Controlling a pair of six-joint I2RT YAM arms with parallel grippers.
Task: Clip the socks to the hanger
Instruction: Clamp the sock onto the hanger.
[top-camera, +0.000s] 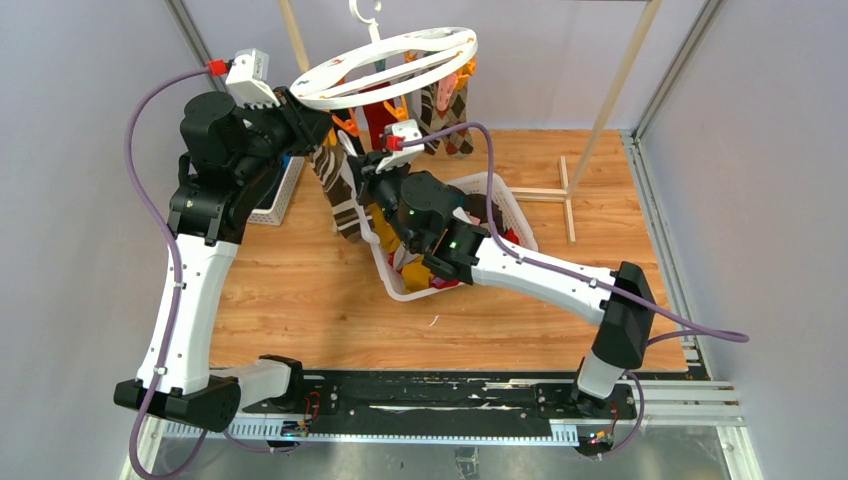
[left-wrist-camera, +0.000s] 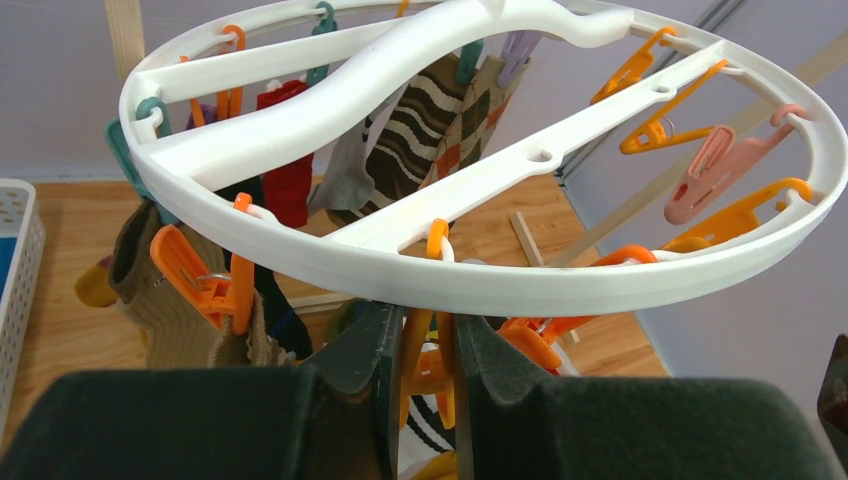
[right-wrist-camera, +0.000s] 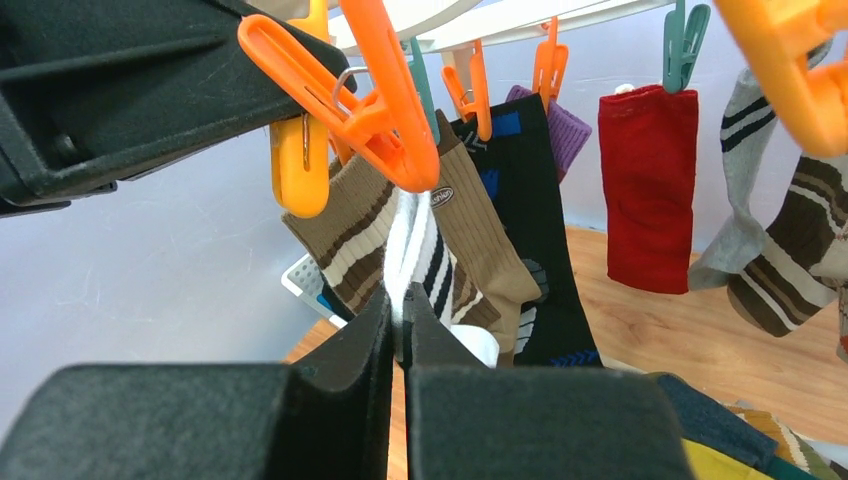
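The round white hanger hangs by its hook with socks clipped under its rim, among them a red sock and a brown cream-striped sock. At the hanger's near rim the left gripper is squeezed onto a dangling orange clip. Directly beneath that clip, the right gripper is pinched together on a white black-striped sock. Below the hanger stands a white basket holding more socks.

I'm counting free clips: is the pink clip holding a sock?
No, the pink clip hangs empty from the hanger rim, with no sock in it.
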